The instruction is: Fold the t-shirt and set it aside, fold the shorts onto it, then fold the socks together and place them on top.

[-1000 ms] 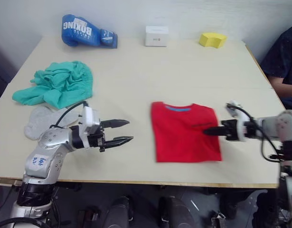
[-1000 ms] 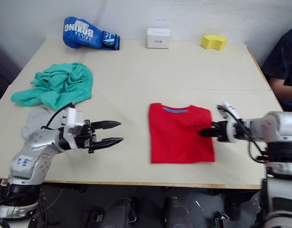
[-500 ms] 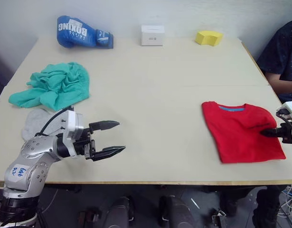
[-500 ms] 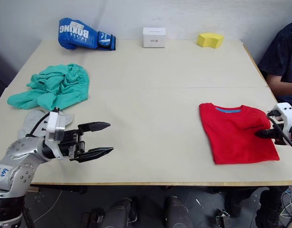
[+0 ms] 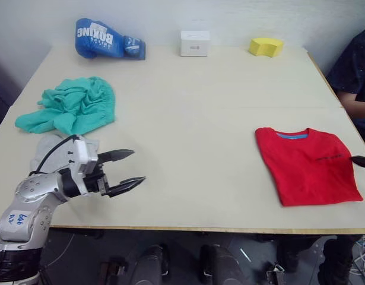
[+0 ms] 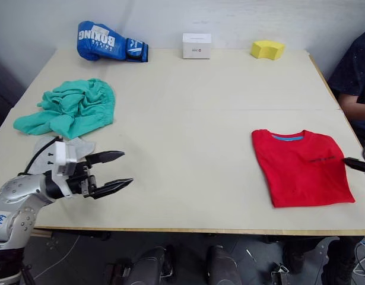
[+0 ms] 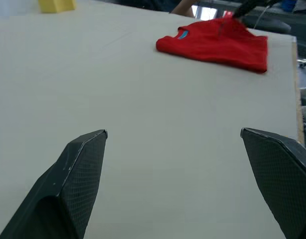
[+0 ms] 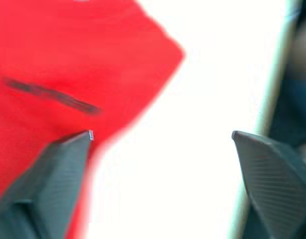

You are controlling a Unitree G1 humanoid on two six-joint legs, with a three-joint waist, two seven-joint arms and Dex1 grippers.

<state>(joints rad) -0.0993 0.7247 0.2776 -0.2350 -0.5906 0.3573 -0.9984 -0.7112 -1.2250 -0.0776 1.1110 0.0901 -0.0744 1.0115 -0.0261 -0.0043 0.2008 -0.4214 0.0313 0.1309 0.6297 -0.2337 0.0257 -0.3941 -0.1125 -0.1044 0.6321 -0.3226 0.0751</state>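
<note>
Released since over a second ago, the t-shirt [image 5: 308, 166] lies folded at right; right gripper [image 8: 160, 144] spread wide beside it.
Left gripper [image 5: 124, 171] gapes wide, lower left; shorts [image 5: 69, 110] and socks [image 5: 47, 148] left.

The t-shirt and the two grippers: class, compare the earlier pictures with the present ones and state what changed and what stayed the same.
The folded t-shirt was dragged from the table's middle to the robot's right side by the right gripper, which has now let go, open, at the shirt's edge. The left gripper stays open above the table. The shorts, socks, boxing glove, white box and yellow block are unmoved.
</note>
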